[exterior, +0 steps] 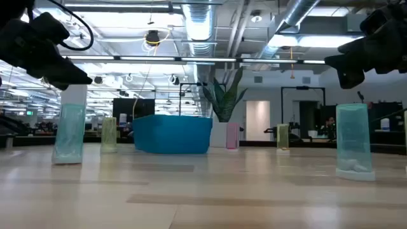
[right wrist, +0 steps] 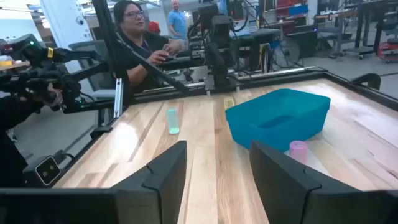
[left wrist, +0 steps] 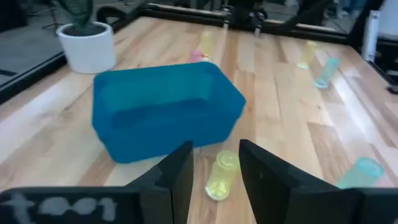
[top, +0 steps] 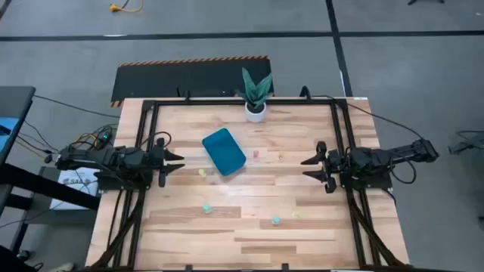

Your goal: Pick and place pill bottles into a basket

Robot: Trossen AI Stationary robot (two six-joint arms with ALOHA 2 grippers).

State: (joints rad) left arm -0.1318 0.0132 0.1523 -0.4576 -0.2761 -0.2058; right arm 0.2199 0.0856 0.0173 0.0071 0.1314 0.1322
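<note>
The teal-blue basket (top: 224,151) lies on the wooden table, left of centre. Several tiny pill bottles stand around it: a yellow one (top: 202,172) near its near-left corner, a pink one (top: 255,154) to its right, and teal ones (top: 206,208) (top: 276,221) nearer the front. My left gripper (top: 178,162) is open and empty at the table's left, and the yellow bottle (left wrist: 221,174) stands just ahead of its fingers (left wrist: 177,168). My right gripper (top: 308,166) is open and empty at the table's right, facing the basket (right wrist: 280,118) and the pink bottle (right wrist: 298,149).
A white pot with a green plant (top: 255,109) stands at the far edge, behind the basket. A black frame (top: 151,106) runs along the table's far and side edges. People (right wrist: 140,43) are beyond the table's left side.
</note>
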